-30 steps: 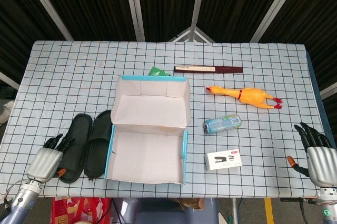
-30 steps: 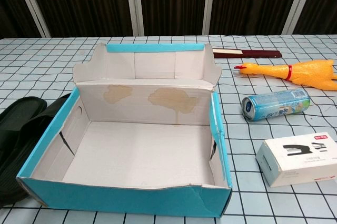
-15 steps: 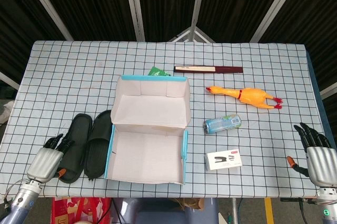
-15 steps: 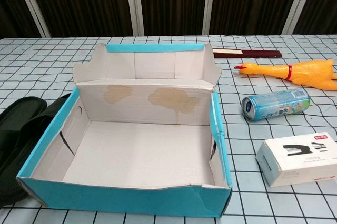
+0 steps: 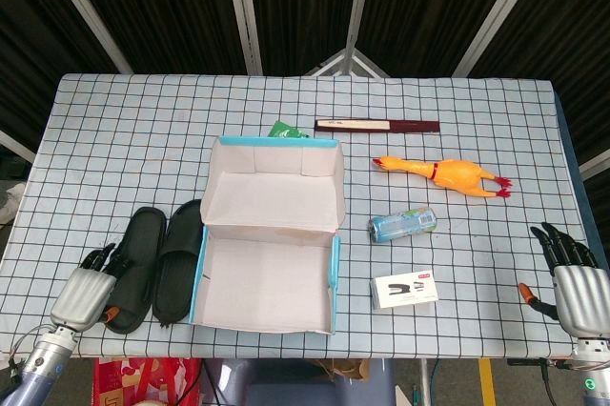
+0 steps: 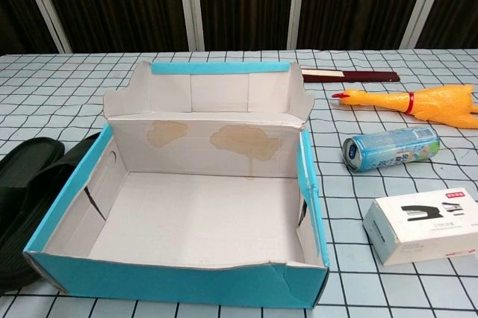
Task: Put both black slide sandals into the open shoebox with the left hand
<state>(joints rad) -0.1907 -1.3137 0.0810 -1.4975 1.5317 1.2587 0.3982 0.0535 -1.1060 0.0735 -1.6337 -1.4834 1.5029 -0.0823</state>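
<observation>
Left hand [image 5: 84, 290] beside unlabelled black sandals [image 5: 157, 267]

Left hand [image 5: 84, 290] and right hand [image 5: 576, 284]: silver-grey metal backs, black fingers, small orange part at each palm side, grey wrists.

A robot test lab: grid-cloth table [image 5: 143, 120] before black curtained panels with metal struts [image 5: 243, 10].
</observation>
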